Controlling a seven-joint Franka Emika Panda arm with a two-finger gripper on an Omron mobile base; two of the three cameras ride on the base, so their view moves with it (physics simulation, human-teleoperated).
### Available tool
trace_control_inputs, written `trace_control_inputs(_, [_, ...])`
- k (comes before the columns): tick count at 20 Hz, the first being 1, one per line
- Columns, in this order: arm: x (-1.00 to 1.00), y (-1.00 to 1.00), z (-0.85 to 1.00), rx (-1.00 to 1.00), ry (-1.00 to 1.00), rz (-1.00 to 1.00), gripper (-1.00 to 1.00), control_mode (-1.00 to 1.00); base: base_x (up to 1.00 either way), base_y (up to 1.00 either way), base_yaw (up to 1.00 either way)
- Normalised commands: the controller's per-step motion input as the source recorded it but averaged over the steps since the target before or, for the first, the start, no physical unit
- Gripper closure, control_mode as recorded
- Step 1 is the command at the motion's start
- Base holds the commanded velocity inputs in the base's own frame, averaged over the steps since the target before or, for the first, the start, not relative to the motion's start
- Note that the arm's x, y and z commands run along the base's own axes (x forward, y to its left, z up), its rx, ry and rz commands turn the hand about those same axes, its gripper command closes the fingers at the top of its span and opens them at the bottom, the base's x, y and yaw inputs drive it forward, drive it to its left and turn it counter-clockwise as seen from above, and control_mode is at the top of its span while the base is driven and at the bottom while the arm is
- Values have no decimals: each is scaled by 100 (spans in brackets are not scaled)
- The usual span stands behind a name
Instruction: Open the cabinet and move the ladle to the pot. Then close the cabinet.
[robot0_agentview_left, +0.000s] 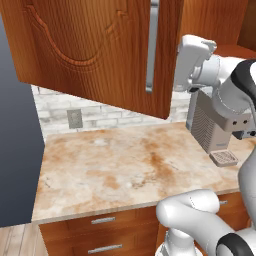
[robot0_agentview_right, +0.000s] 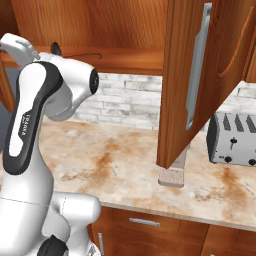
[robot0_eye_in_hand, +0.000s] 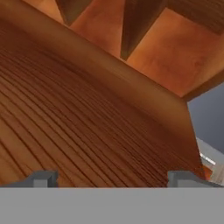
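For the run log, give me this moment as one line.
cabinet: doors open | gripper: open, empty, up at the cabinet facing bare wood | ladle: not held | counter: coffee machine, toaster

We find the cabinet (robot0_agentview_left: 95, 50) door swung wide over bare counter (robot0_agentview_left: 125, 170), blocking upper passage; coffee machine (robot0_agentview_left: 212, 127) crowds the right.

"FRANKA" lettering on arm (robot0_agentview_right: 26, 125)

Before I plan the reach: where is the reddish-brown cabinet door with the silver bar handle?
The cabinet door hangs swung open above the marbled counter, left of the gripper.
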Motion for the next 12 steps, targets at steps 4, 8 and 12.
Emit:
trace_control_inputs(4, [-50, 49, 3, 0, -1, 20, -100, -100, 0, 0, 0])
trace_control_inputs(8, [-90, 48, 12, 0, -8, 19, -100, -100, 0, 0, 0])
trace_control_inputs(12, [-94, 51, 11, 0, -12, 18, -100, -100, 0, 0, 0])
